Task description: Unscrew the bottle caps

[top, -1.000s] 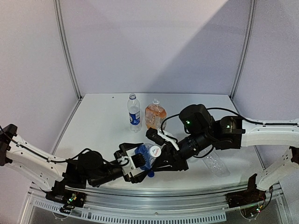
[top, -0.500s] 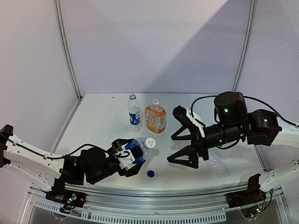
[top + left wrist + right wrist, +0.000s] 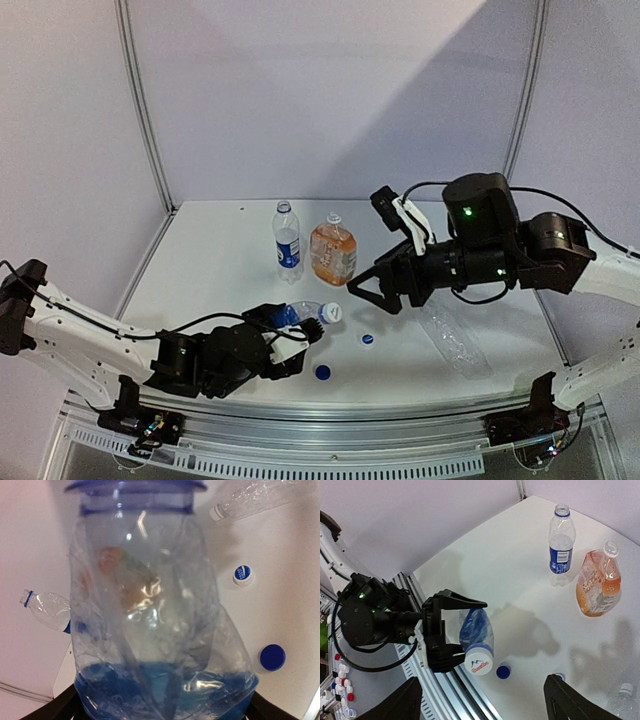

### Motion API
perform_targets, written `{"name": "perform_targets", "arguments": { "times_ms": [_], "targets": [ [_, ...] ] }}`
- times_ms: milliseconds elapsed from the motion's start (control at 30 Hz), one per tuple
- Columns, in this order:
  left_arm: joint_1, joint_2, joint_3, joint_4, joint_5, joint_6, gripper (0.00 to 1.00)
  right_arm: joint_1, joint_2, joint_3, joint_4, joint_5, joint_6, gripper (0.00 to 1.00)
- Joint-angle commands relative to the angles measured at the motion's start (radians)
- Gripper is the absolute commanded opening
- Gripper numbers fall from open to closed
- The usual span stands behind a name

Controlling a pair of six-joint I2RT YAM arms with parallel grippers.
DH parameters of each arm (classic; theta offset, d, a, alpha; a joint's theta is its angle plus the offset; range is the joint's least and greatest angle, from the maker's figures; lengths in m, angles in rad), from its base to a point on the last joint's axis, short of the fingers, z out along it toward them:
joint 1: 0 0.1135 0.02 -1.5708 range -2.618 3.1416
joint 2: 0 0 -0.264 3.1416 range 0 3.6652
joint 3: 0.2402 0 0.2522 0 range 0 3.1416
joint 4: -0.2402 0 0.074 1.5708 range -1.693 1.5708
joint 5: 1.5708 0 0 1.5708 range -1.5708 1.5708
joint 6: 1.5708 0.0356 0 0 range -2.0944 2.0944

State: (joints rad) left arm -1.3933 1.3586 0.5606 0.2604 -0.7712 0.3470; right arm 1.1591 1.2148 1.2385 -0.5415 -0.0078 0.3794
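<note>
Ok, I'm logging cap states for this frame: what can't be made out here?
Left wrist: the Pepsi bottle fills the view, hiding nearly all of the left tool; its white cap does not show there.
Right wrist: a finger of the right tool half covers a loose cap; the corner cuts off the plain bottle.
Any view: how far that white cap is unscrewed.

Top camera: high, behind the arm bases (image 3: 140,425), looking down and forward over the whole counter (image 3: 220,260) to the back wall (image 3: 330,100). Left wrist camera: pressed close against a crumpled bottle (image 3: 150,630) that fills its frame; counter shows only at the edges. Right wrist camera: raised well above the counter, tilted down, wide view reaching the near rail (image 3: 462,695). All three share that bottle and a loose blue cap (image 3: 322,372) near it.
</note>
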Motion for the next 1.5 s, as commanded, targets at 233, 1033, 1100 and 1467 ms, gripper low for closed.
{"name": "perform_targets", "arguments": {
  "times_ms": [233,1033,1100,1467],
  "targets": [
    [-0.015,0.007,0.035,-0.036,-0.064,-0.021,0.00,-0.013,0.240,0.168,-0.157,-0.049,0.213,0.75],
    [-0.033,0.001,0.036,-0.032,-0.062,-0.017,0.00,-0.032,0.311,0.164,-0.088,-0.193,0.291,0.52],
    [-0.034,0.001,0.036,-0.030,-0.061,-0.016,0.00,-0.036,0.314,0.162,-0.087,-0.198,0.290,0.51],
    [-0.033,-0.007,0.033,-0.027,-0.056,-0.022,0.00,-0.041,0.318,0.148,-0.090,-0.218,0.288,0.44]
  ]
}}
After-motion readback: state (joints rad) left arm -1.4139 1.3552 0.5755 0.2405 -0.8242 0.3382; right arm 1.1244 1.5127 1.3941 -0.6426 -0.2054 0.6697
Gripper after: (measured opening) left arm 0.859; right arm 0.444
